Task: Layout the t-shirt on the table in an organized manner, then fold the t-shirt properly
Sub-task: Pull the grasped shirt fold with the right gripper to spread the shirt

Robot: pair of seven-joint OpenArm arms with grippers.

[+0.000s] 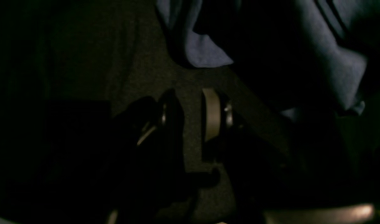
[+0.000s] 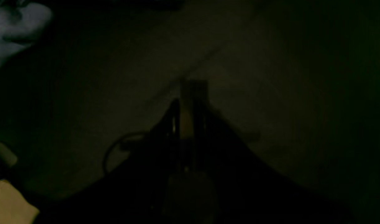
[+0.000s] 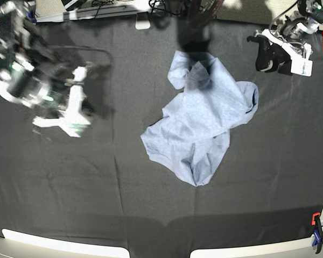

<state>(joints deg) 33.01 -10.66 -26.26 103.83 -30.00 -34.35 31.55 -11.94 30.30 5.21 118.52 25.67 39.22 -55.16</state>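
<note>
Two arms: we see one at each far corner of the counter (image 3: 151, 215), the right arm at about 10 o'clock in the base view, the left arm at about 2 o'clock.
Counter: a wide rectangle under matte black cloth with faint creases; a red and blue clamp (image 3: 316, 232) grips its edge at about 4 o'clock.
T-shirt: the t-shirt (image 3: 204, 121) is soft, light heathered blue-grey cotton, crumpled in an uneven heap with folds and overlapping flaps, lying just right of the counter's centre; no lettering shows to us.
Left jaws: in the left wrist view the left gripper (image 1: 193, 116) has its jaws parted with a clear strip of black cloth between them; one pale flat pad (image 1: 211, 113) faces inward. They pinch nothing.
Right jaws: in the right wrist view the right gripper (image 2: 190, 96) shows dark, narrow jaws pressed together, with nothing between them; the base view blurs this arm.
Shirt to left jaws: in the left wrist view a rounded fold of the shirt lies at 12 to 2 o'clock beyond the fingertips, apart from them.
Shirt to right jaws: in the right wrist view a pale bunch of the shirt sits at about 10 o'clock, well apart from the jaws.
</note>
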